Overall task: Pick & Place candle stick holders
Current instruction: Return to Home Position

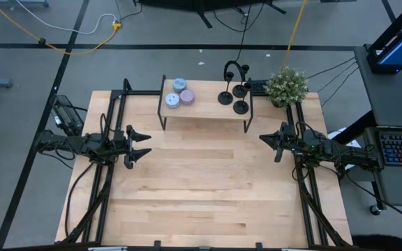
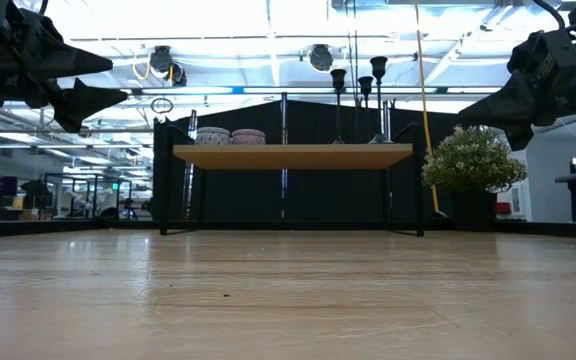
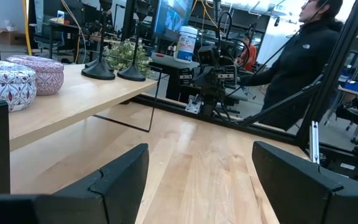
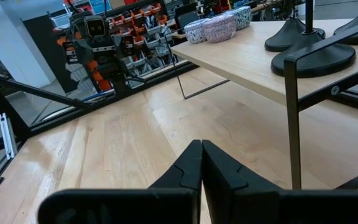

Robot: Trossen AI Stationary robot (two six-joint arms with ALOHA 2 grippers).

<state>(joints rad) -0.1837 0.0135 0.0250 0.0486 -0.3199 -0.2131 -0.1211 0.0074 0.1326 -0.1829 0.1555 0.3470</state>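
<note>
Three matte black candle stick holders [image 1: 232, 96] stand by their round disc bases on the right end of a small raised wooden shelf [image 1: 204, 111] at the table's far side. They also show in the low view [image 2: 360, 95], the left wrist view [image 3: 114, 70] and the right wrist view [image 4: 312, 53]. My left gripper [image 1: 142, 144] hovers open at the table's left, above the top, touching nothing. My right gripper [image 1: 269, 143] hovers shut and empty at the table's right, its fingertips together in its wrist view [image 4: 201, 163].
Two or three patterned round tins [image 1: 179, 94] sit on the shelf's left end. A potted green plant [image 1: 287, 86] stands at the far right corner. The shelf has black metal legs [image 4: 293, 118]. A person [image 3: 303, 59] stands beyond the table. The wooden tabletop [image 1: 201, 188] stretches in front of the shelf.
</note>
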